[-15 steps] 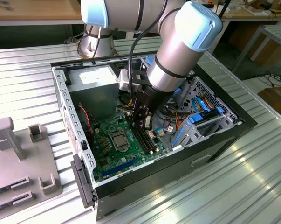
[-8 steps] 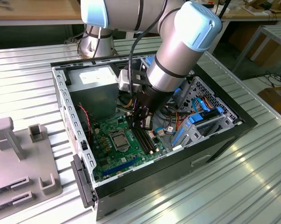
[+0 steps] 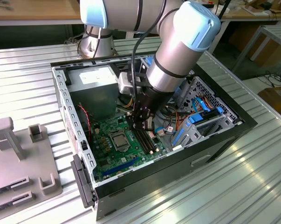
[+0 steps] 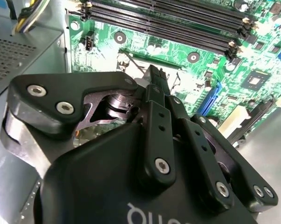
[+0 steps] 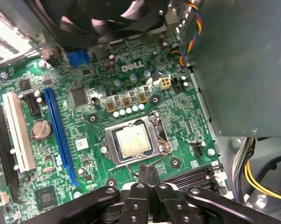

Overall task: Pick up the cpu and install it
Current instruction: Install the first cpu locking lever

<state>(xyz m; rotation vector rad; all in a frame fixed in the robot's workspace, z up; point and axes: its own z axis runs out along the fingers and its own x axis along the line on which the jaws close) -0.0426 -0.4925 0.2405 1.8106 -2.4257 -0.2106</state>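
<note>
Hovering over the green board [image 5: 61, 154], my fingers [image 5: 148, 173] are pressed together, gripping nothing; the cpu [image 5: 133, 141] sits in its socket [image 5: 152, 122] just beside them.

Exterior view: arm [image 3: 177, 51] covers rear part of green board [image 3: 110, 154]. Second wrist view: pincer [image 4: 156, 81] body hides socket. First wrist view: fan [image 5: 112, 14] cropped by edge.

Bright, even light; glare streaks the ribbed metal table [image 3: 252, 186]; near pincer [image 4: 154, 81] sharp.
</note>
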